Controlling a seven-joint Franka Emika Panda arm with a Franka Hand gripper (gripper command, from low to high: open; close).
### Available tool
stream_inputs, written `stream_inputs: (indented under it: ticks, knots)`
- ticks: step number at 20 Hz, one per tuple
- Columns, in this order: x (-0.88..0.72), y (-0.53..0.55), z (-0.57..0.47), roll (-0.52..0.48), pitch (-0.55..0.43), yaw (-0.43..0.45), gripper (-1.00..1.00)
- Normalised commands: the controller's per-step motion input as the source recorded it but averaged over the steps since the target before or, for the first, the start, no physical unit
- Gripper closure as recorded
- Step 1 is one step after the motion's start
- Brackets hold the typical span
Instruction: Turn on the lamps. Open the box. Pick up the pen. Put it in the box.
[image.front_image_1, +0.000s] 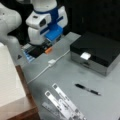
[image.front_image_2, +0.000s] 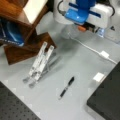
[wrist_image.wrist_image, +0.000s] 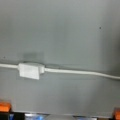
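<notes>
Grey worktop (image.front_image_1: 75, 72) carries the shut box (image.front_image_1: 96, 51) and, well apart, the pen (image.front_image_1: 87, 89) lying flat. Above the white cable switch (wrist_image.wrist_image: 29, 70) the arm's end effector (image.front_image_1: 50, 41) points down; its jaws are parted wide

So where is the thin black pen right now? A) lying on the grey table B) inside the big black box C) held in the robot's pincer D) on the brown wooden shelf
A: in both front views the thin black pen lies on the bare grey table, apart from the shut black-topped box.
</notes>
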Motion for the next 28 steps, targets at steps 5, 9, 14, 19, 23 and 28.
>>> stream_inputs:
  ticks: [5, 9, 14, 19, 23, 28]
  knots:
    - [-0.51, 0.30, -0.24, 0.083, -0.060, -0.089, -1.00]
    - [-0.59, 0.23, -0.24, 0.065, -0.116, -0.133, -1.00]
    - [-0.61, 0.18, -0.24, 0.049, -0.139, -0.110, -1.00]
    - [-0.66, 0.15, -0.29, 0.056, -0.161, -0.079, -1.00]
    - [-0.70, 0.19, -0.29, 0.051, -0.172, -0.061, -1.00]
    - [-0.48, 0.14, -0.23, 0.049, -0.188, -0.057, -1.00]
